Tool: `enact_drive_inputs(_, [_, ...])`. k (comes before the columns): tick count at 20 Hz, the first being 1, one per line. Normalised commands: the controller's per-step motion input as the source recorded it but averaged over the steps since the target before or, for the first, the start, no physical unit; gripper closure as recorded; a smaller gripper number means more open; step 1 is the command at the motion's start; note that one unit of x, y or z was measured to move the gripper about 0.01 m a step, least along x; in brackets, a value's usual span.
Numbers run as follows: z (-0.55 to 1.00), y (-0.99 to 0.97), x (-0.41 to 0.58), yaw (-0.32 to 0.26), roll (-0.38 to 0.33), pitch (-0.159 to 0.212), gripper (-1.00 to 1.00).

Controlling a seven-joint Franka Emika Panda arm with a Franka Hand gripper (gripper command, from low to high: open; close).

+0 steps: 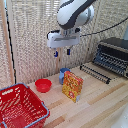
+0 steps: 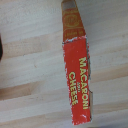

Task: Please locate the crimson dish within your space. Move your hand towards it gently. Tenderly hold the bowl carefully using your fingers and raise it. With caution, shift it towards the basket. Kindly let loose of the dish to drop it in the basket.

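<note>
The small red bowl (image 1: 43, 85) sits on the wooden table, between the basket and a blue cup. The large red plastic basket (image 1: 20, 107) with a blue-grey rim stands at the exterior view's lower left. My white gripper (image 1: 61, 52) hangs high above the table, above the cup and box and off to the exterior view's right of the bowl. Its blue-tipped fingers (image 1: 55, 53) are apart and hold nothing. The wrist view shows neither bowl nor basket, only the box's edge on the wood.
An orange macaroni and cheese box (image 1: 72, 86) stands upright under the gripper; it also shows in the wrist view (image 2: 77, 80). A blue cup (image 1: 63, 74) is behind it. A toaster oven (image 1: 113, 55) and a dark rack (image 1: 95, 73) stand at the exterior view's right.
</note>
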Motion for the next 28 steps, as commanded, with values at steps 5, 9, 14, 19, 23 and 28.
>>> enact_drive_inputs(5, [-0.3, 0.37, 0.459, 0.164, -0.093, 0.015, -1.0])
enact_drive_inputs(9, [-0.35, 0.34, 0.536, 0.198, -0.1, 0.027, -1.0])
enact_drive_inputs(14, [-0.39, 0.14, 0.497, 0.225, -0.078, 0.044, -1.0])
enact_drive_inputs(19, [-0.41, 0.0, 0.514, 0.241, -0.056, 0.021, -1.0])
enact_drive_inputs(23, [-0.4, 0.0, 0.528, 0.242, -0.051, 0.011, -1.0])
enact_drive_inputs(28, [-0.42, 0.01, 0.395, 0.217, -0.085, 0.047, -1.0])
